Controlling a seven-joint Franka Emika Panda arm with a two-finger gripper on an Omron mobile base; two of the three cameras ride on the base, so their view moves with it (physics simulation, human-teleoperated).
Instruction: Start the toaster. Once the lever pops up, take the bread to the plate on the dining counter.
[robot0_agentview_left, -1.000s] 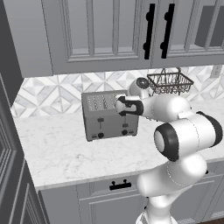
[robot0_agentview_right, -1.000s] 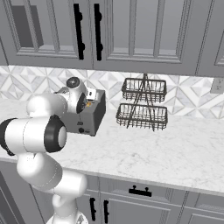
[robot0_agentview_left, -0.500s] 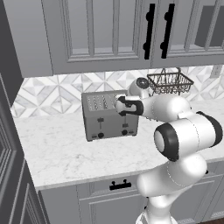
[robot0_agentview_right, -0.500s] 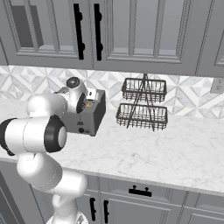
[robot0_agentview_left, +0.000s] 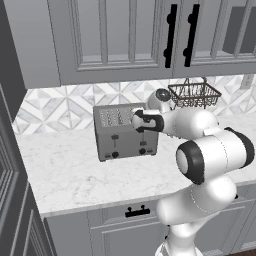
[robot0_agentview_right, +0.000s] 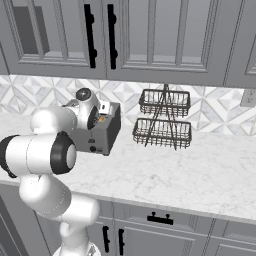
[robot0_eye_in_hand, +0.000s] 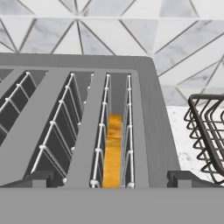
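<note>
Bread (robot0_eye_in_hand: 114, 151) sat edge-up in the toaster's (robot0_agentview_left: 125, 132) rightmost slot, directly below the released pincer (robot0_eye_in_hand: 113, 178), jaws fully spread. Wire basket (robot0_eye_in_hand: 208, 135) stood at 3 o'clock. Risk: off-centre descent could strike the slot guides and miss the slice.

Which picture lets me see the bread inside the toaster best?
The hand view: it looks straight down into the toaster, where the bread sits edge-up in the rightmost slot. Both base views show the toaster's outside, but I can't make out the bread there.
</note>
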